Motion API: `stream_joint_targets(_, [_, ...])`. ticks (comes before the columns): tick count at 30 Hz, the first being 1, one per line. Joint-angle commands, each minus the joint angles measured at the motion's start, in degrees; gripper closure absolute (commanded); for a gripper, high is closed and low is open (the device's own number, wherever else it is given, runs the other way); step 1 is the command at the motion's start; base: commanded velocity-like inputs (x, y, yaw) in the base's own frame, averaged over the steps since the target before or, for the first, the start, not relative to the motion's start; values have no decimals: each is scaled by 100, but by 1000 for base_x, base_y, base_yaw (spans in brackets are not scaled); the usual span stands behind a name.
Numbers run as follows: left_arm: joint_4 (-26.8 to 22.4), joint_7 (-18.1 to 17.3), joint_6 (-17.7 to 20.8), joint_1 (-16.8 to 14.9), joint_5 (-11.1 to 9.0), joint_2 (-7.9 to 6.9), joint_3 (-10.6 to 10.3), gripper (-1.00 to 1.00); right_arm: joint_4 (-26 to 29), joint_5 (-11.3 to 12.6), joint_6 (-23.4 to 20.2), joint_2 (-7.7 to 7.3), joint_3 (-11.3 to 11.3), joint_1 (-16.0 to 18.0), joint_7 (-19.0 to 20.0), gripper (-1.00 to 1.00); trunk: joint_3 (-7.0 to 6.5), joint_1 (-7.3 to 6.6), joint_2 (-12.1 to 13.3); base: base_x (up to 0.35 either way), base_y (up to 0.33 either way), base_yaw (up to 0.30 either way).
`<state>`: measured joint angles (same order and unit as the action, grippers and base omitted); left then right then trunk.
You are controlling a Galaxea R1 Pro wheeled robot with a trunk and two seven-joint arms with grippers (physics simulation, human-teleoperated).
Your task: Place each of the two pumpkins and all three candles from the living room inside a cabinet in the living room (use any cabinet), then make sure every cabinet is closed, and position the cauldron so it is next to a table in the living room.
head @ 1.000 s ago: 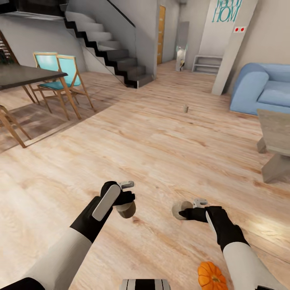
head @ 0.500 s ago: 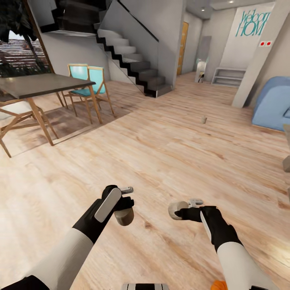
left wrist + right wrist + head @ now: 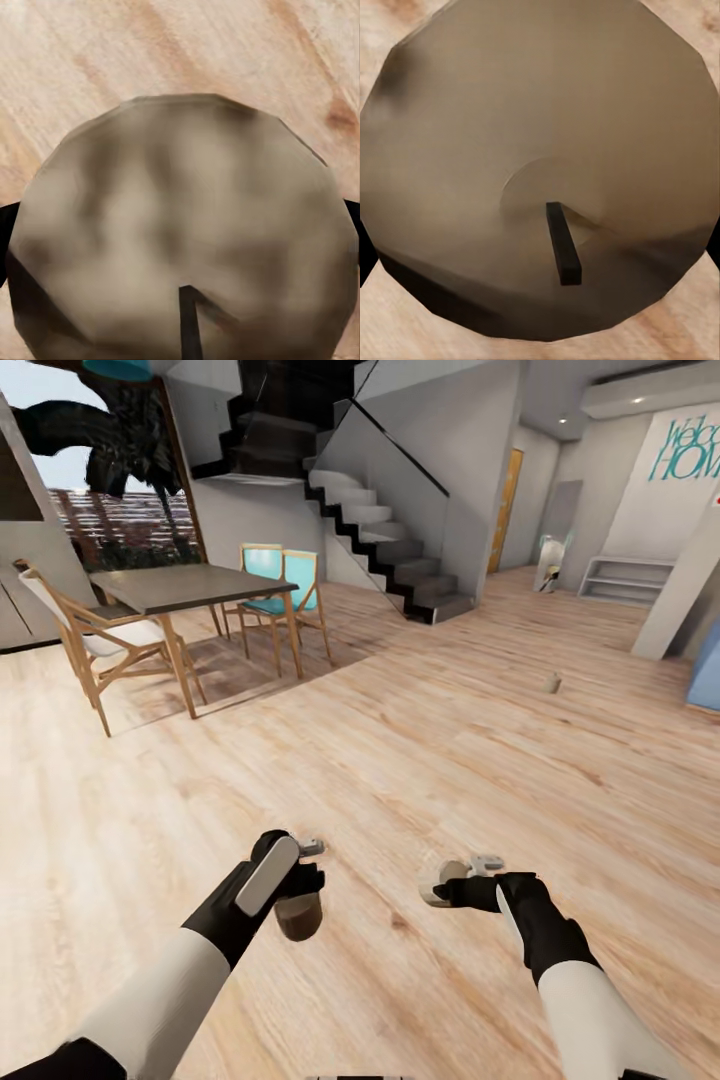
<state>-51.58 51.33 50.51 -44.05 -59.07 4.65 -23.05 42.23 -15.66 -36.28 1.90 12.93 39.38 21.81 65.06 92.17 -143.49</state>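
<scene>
— Right, item one: arms?
— Both reach forward, low over the wooden floor (image 3: 420,760). Left gripper (image 3: 298,888), near left, is clamped on a candle (image 3: 298,916) that hangs below its fingers, clear of the boards. The left wrist view gives that candle (image 3: 184,232) end-on, dark wick showing.
— Item two?
— Right gripper (image 3: 447,885), near right, is turned inward and closed on a second candle (image 3: 440,881) held sideways. In the right wrist view its top (image 3: 540,165) faces the camera, with a black wick.
— Third candle?
— One small grey-beige cylinder (image 3: 551,682) stands alone on the floor, far right, well apart from both arms. Probably the candle; it is too small to be sure.
— Containers?
— Only an open shelf unit (image 3: 618,575) at the far right wall; its contents cannot be made out.
— Lettering?
— Teal wall writing (image 3: 686,452), top right, cut by the frame: "Welc" over "HOM".
— Other stock?
— Dark dining table (image 3: 190,586) with wooden chairs (image 3: 283,585) far left, staircase (image 3: 385,545) behind.
</scene>
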Motion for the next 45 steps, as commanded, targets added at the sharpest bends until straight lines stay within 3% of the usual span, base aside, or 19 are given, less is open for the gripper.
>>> stream_joint_targets(1, [105, -3, -37, -7, -5, -7, 0, 100, -2, 11, -2, 0, -1, 1, -1, 100, -24, -3, 1, -1, 0, 288])
stream_joint_targets(6, [418, -11, -53, 2, -3, -155, -15, 100, -157, -2, 7, 29, -51, -1, -25, 100, -133, -16, 8, 0, 0, 288])
stream_joint_targets(9, [736, -58, -77, 15, -47, -391, -33, 100, -291, -2, 18, 111, -290, -1, -112, 100, -195, -24, 12, 0, 0, 288])
stream_joint_targets(12, [1373, -161, -349, 19, -63, -442, -36, 100, -741, -6, 92, 258, -501, -2, -221, 100, -252, -31, 16, 0, 0, 287])
stream_joint_targets(16, [1848, -655, -1007, 19, -24, -439, -50, 100, -995, -19, 418, 321, -580, -1, -251, 100, -324, -42, 21, 0, 0, 282])
stream_joint_targets(17, [1988, -860, -1074, 20, -17, -439, -54, 100, -1018, -22, 512, 324, -581, -1, -254, 100, -342, -44, 23, 0, 0, 280])
stream_joint_targets(19, [2745, -1595, -1447, 20, 4, -439, -60, 100, -1040, -19, 651, 325, -585, -2, -404, 100, -377, -49, 25, 0, 0, 277])
stream_joint_targets(21, [3067, -1803, -1759, 20, 18, -434, -67, 100, -1041, -3, 667, 333, -588, -3, -598, 100, -404, -91, 100, 0, 0, 276])
stream_joint_targets(23, [3304, -1924, -2064, 20, 24, -437, -152, 100, -1043, 6, 753, 372, -589, -4, -843, 100, -431, -135, 180, 0, 0, 275])
stream_joint_targets(25, [3584, -1970, -2212, 20, 26, -443, -372, 100, -1112, 0, 1028, 357, -583, -11, -1003, 100, -460, -179, 261, 0, 0, 276])
stream_joint_targets(28, [3941, -2057, -2539, 20, 20, -442, -580, 100, -1614, -32, 1403, 326, -587, -17, -1062, 100, -504, -244, 381, 0, 0, 279])
stream_joint_targets(33, [4183, -2414, -2833, 28, 18, -431, -635, 100, -2360, -154, 2263, 325, -592, -18, -1209, 100, -579, -354, 581, 0, 0, 282])
stream_joint_targets(39, [4398, -2526, -2865, 83, 25, -383, -644, 100, -2686, -225, 2778, 326, -583, -18, -1566, 100, -670, -486, 822, 0, 0, 283])
stream_joint_targets(41, [4698, -2553, -3134, 138, 34, -413, -662, 100, -2868, -265, 2933, 388, -589, -18, -1802, 100, -700, -530, 902, 0, 0, 283])
stream_joint_targets(43, [4735, -2556, -3394, 221, 114, -399, -849, 100, -2960, -260, 2954, 390, -586, -20, -1974, 100, -728, -574, 983, 0, 0, 283])
stream_joint_targets(45, [4749, -2608, -3523, 343, 225, -377, -1250, 100, -3140, -228, 2972, 338, -579, -22, -2111, 100, -756, -618, 1063, 0, 0, 283])
